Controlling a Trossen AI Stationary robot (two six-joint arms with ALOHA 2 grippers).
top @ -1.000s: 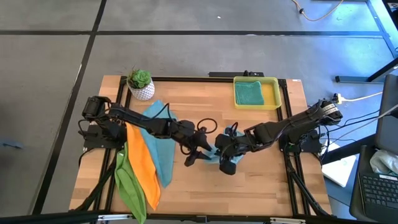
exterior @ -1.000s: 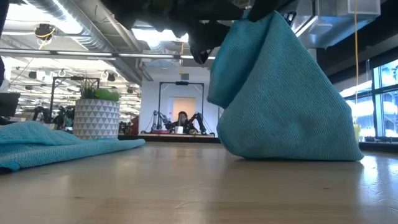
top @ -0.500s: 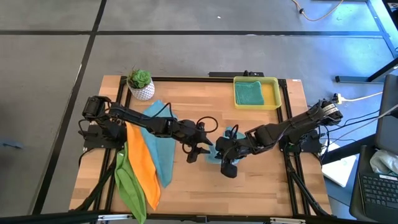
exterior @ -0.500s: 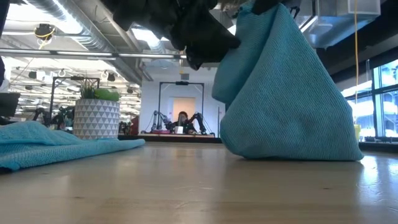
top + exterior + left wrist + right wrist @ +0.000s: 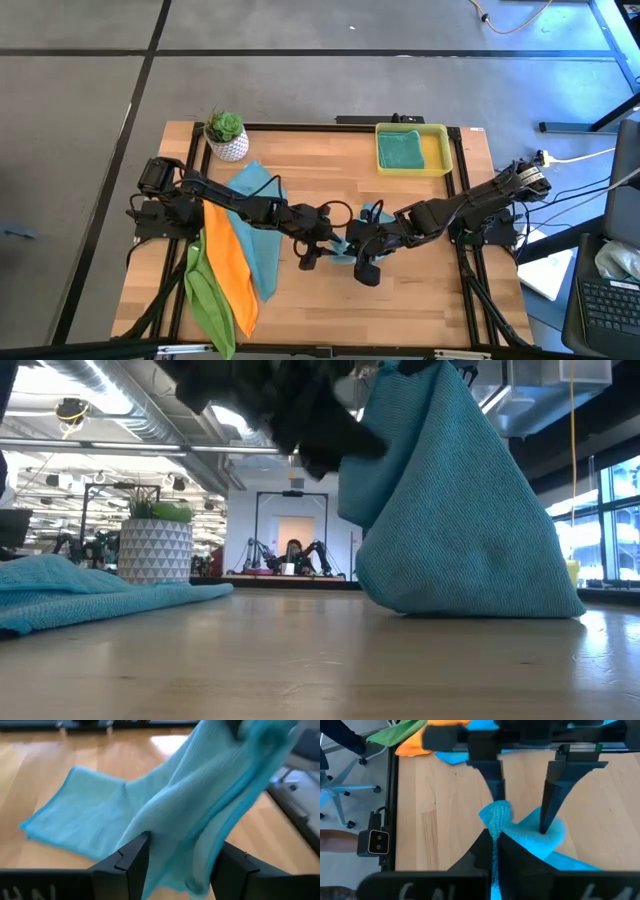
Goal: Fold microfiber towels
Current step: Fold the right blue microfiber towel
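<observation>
While the right claw [image 5: 362, 243] pinches a soft teal microfiber towel [image 5: 460, 510] above the wooden surface [image 5: 400, 290], the left claw [image 5: 322, 242] straddles it, spread.

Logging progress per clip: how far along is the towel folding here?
Done: one folded teal towel lies in the yellow rectangular tray. In hand: the right tool is shut on a lifted teal microfiber towel at mid-table, and the open left tool straddles its hanging edge. Left: the lime green, orange and another teal towel, all unfolded at the table's left.
</observation>
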